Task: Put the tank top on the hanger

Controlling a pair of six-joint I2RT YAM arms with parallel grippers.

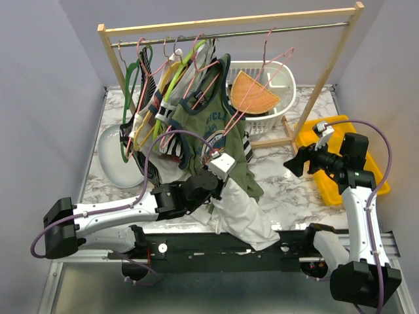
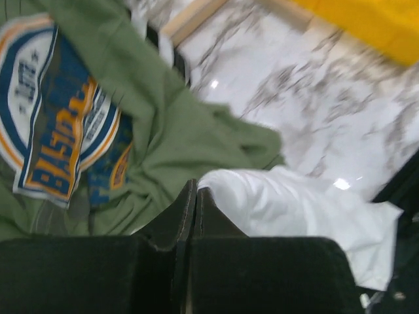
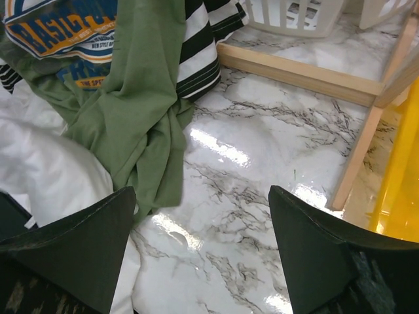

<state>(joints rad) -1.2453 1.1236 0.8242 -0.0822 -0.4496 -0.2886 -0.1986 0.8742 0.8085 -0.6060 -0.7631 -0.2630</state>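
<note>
The step in hand looks like lifting the white tank top [image 1: 245, 219]. It hangs from the left fingertips down to the tabletop [image 1: 285, 190] in front of the wooden rack [image 1: 229, 23]. One end spills over the near edge, and its upper part sits against the hem of the green top [image 1: 209, 124] hanging from the rack.

The left fingers [image 2: 177, 226] are pressed closed, tips right where white cloth meets green. They pinch a fold of white. The right fingers [image 3: 85, 242] stand wide apart and empty, well above bare marble in front of the rack's right leg.

To do this well, the grip should catch only white fabric, ideally near a strap, and draw it clear of the green hem. Only then should it rise toward the bare pink wire hanger [image 1: 266, 52] on the right part of the rack's rail. The open right fingers could then spread the neck opening.

Only the overhead view shows the hanger and the rail. The left wrist view alone shows how tightly the fingertips sit at the cloth boundary. The right wrist view reveals a striped cloth [image 3: 196, 46] behind the green top.
</note>
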